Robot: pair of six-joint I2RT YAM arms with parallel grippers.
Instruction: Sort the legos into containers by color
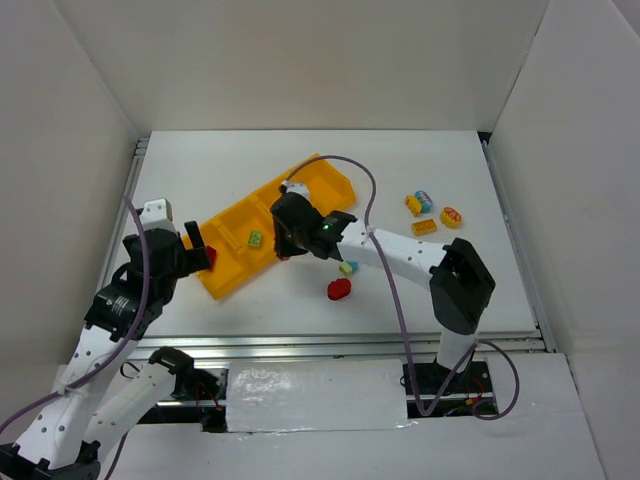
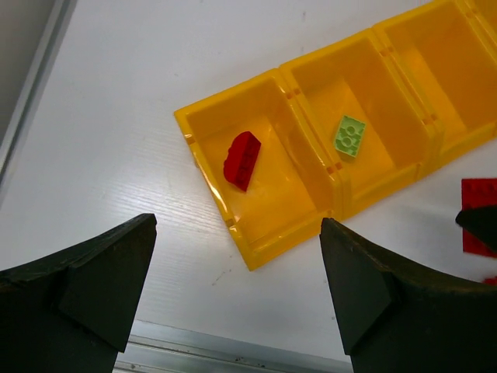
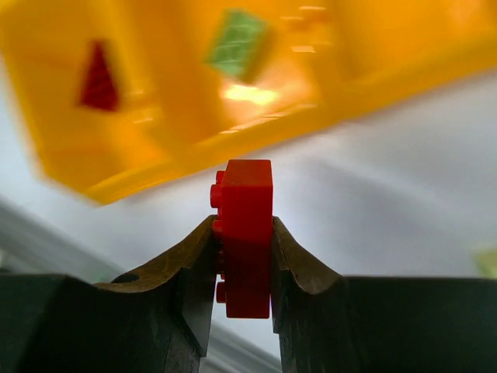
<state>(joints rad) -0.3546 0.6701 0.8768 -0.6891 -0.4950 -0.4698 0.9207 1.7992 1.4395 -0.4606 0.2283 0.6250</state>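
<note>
Though tiny, glossy studded red brick point(image 3: 247, 233)

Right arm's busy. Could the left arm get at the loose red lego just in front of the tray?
Probably yes: the left gripper is open and the red lego lies uncovered, though the right gripper, shut on a red brick, hangs close by.
</note>
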